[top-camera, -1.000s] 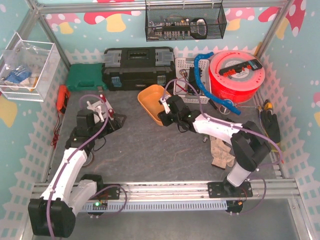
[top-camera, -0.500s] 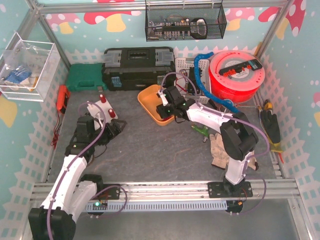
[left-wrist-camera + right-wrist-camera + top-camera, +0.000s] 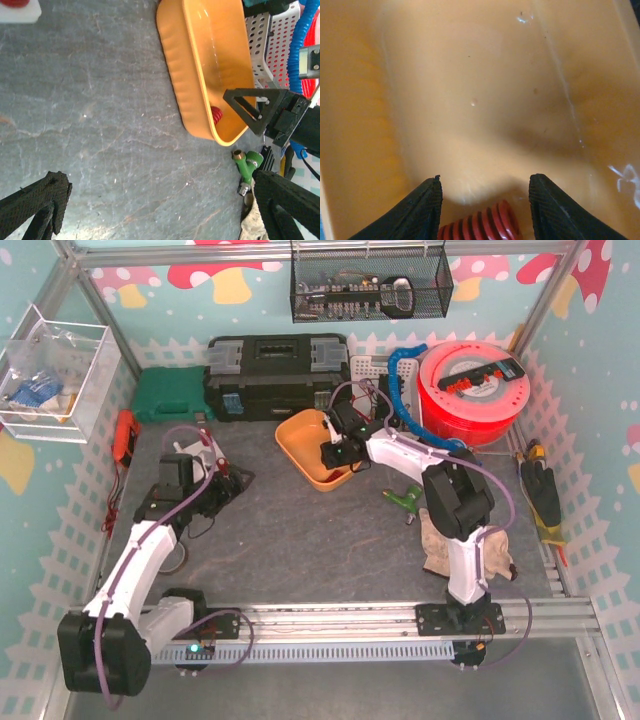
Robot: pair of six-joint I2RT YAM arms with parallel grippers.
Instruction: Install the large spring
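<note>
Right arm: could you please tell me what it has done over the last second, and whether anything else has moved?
The right gripper moved from the near edge of the bin towards the back and is now open above it; the spring is below its fingers, not yet lifted. The left arm shifted slightly; the left gripper is open. The bin stayed put.

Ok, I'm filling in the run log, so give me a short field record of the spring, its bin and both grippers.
spring: red spring, lying on the bin floor at one end
bin: orange bin, on the table
right gripper: right gripper over the bin, open, the spring below its fingers, no grip visible
left gripper: left gripper wide open over the table, holding nothing
task state: spring not yet lifted
</note>
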